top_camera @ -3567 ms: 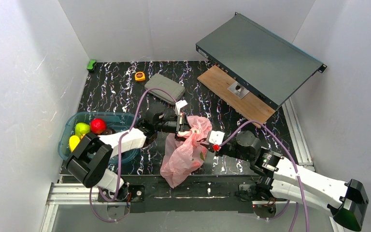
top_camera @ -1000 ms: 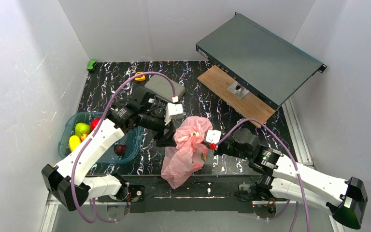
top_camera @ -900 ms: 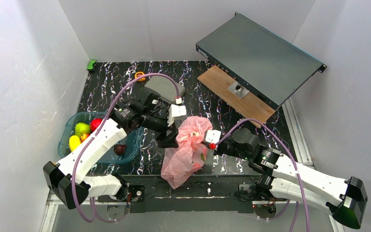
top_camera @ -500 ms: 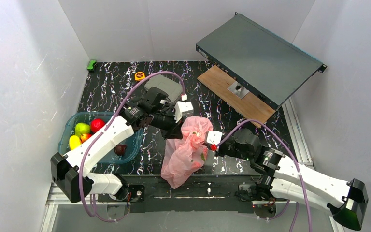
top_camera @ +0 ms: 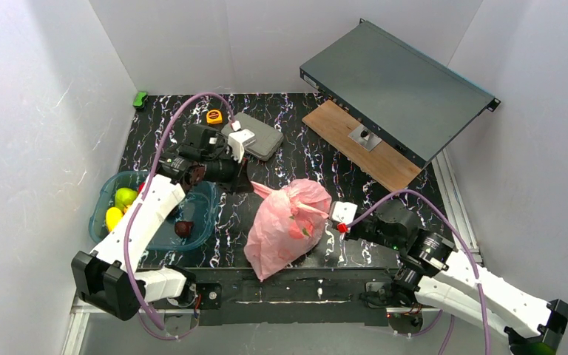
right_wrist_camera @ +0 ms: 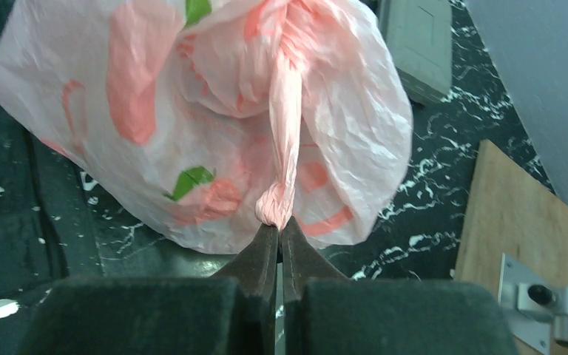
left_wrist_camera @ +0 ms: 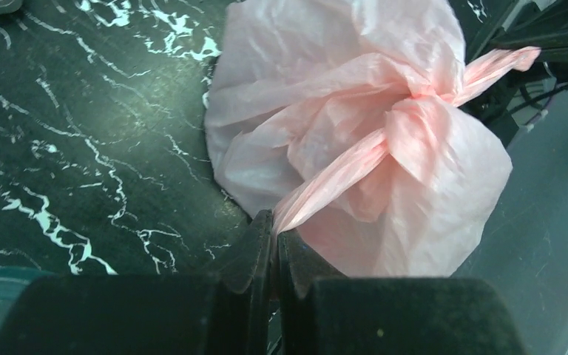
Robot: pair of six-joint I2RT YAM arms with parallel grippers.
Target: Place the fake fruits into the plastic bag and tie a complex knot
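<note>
The pink plastic bag (top_camera: 285,229) lies closed and rounded on the black mat, with red and green fruit shapes printed on it (right_wrist_camera: 192,181). Its handles meet in a bunched knot (left_wrist_camera: 420,92). My left gripper (top_camera: 250,185) is shut on one handle end (left_wrist_camera: 325,185), drawn taut to the left; its fingers (left_wrist_camera: 260,244) are pressed together. My right gripper (top_camera: 331,220) is shut on the other handle end (right_wrist_camera: 277,207) at the bag's right. A yellow-green fruit (top_camera: 125,197), a yellow one (top_camera: 113,218) and a dark maroon one (top_camera: 184,228) lie in the teal tub.
The teal tub (top_camera: 205,194) sits at the left under my left arm. A grey pad (top_camera: 262,139), an orange tape measure (top_camera: 214,116) and a green toy (top_camera: 140,98) lie behind. A wooden board (top_camera: 347,137) and a grey metal case (top_camera: 396,81) stand at the back right.
My left gripper has pulled back to the left and my right gripper to the right, each with a handle end. The handles have drawn taut and the bag has closed into a rounder bundle.
</note>
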